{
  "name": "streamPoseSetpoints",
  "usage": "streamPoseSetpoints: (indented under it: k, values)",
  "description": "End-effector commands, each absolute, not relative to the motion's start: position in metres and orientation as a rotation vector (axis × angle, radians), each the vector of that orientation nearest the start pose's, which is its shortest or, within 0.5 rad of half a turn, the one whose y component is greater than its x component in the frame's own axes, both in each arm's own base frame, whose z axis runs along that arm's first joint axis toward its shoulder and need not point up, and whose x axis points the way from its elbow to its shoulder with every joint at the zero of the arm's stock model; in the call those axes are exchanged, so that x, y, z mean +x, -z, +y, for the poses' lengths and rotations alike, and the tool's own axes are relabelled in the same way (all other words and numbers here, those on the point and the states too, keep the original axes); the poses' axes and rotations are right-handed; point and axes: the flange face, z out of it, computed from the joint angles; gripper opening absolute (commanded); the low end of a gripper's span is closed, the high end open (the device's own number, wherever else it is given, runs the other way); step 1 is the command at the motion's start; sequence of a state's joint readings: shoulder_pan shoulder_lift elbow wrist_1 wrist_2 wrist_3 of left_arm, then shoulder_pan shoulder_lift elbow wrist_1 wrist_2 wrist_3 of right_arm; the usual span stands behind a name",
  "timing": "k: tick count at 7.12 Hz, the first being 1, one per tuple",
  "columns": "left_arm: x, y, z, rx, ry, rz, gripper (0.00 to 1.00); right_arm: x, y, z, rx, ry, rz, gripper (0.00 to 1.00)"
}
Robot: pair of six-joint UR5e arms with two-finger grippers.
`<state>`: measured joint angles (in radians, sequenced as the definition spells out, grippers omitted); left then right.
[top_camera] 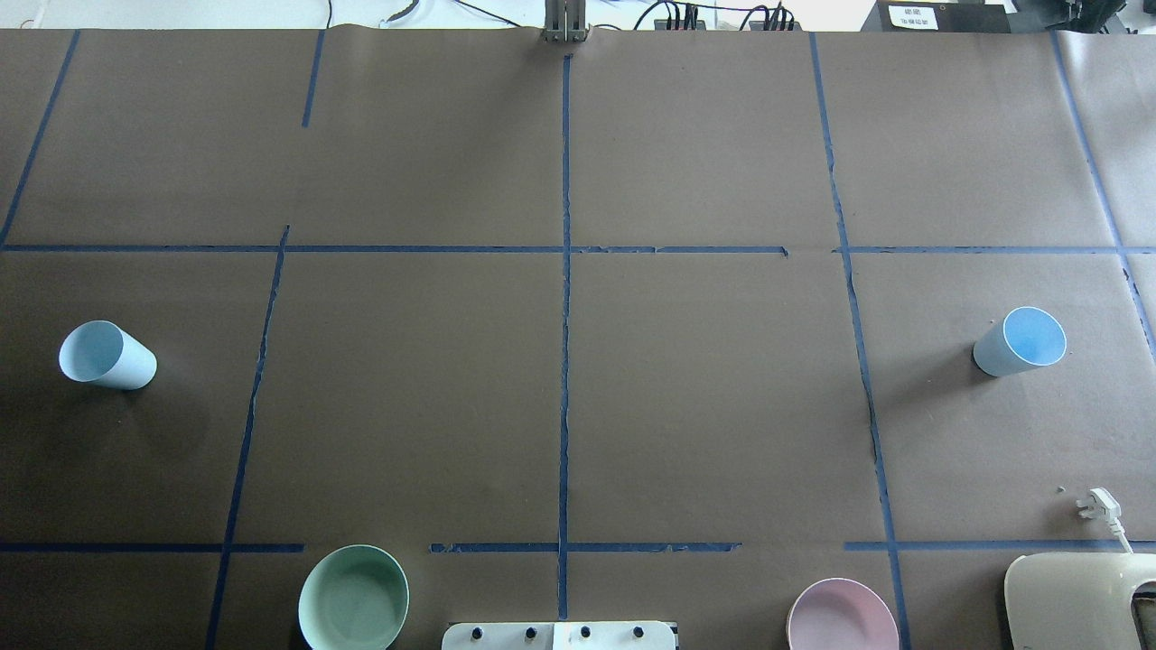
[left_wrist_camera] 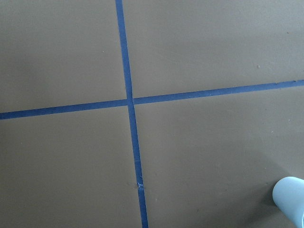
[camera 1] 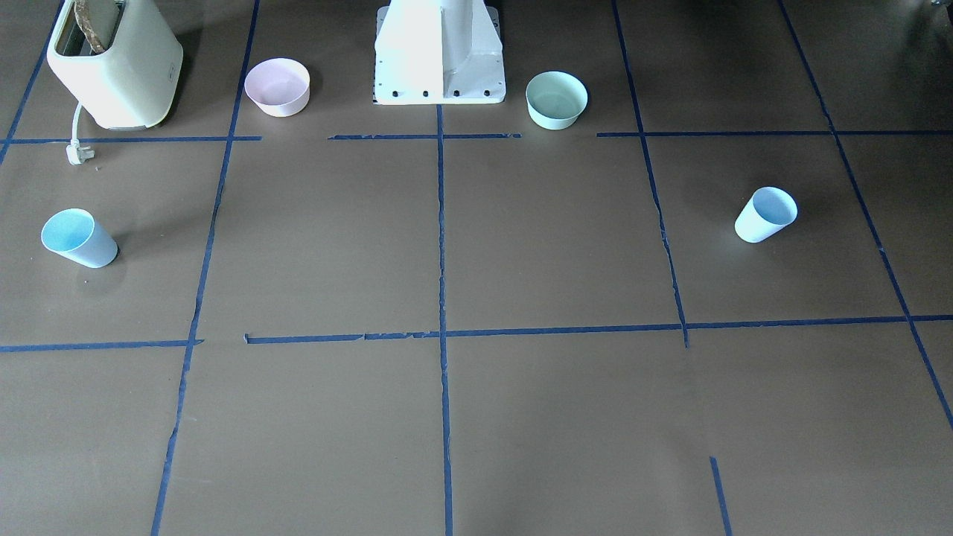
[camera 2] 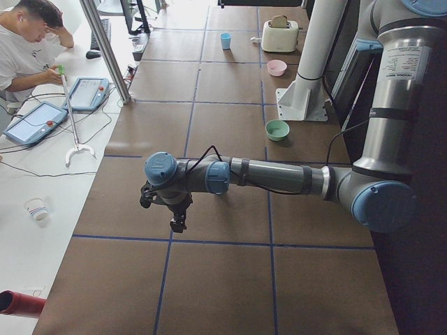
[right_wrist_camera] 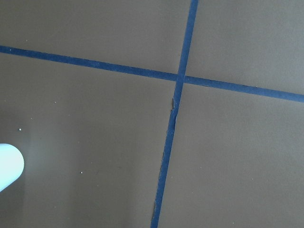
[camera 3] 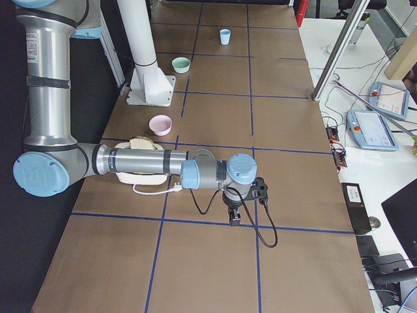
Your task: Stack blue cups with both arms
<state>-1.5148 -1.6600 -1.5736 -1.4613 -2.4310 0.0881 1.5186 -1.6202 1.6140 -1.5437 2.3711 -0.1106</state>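
Standing well apart: one blue cup (top_camera: 107,356) nearer left gripper (camera 2: 178,223), other cup (top_camera: 1020,341) nearer right gripper (camera 3: 234,217); cannot tell either gripper's opening.

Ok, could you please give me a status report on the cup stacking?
Left gripper, right gripper: above table, open or shut unclear. Left blue cup, right blue cup: upright, opposite ends, unstacked. Pink bowl, green bowl, toaster: by base, not between cups.
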Motion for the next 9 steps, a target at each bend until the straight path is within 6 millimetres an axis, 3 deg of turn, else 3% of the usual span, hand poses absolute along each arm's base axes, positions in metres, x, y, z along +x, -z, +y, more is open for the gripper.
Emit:
streamPoseSetpoints:
  k: [1, 4, 5, 9]
  values:
    - [-0.028, -0.614, -0.53, 0.023, -0.143, 0.864, 1.0, 0.037, -0.661, -0.474, 0.036, 0.16, -0.801, 1.0]
    - [-0.028, -0.621, -0.517, 0.133, -0.189, 0.86, 1.0, 0.037, -0.654, -0.475, 0.067, 0.17, -0.8, 1.0]
    - [-0.029, -0.627, -0.513, 0.132, -0.188, 0.86, 1.0, 0.037, -0.664, -0.47, 0.064, 0.167, -0.799, 1.0]
    - [-0.018, -0.625, -0.514, 0.128, -0.212, 0.863, 1.0, 0.037, -0.664, -0.47, 0.069, 0.168, -0.8, 1.0]
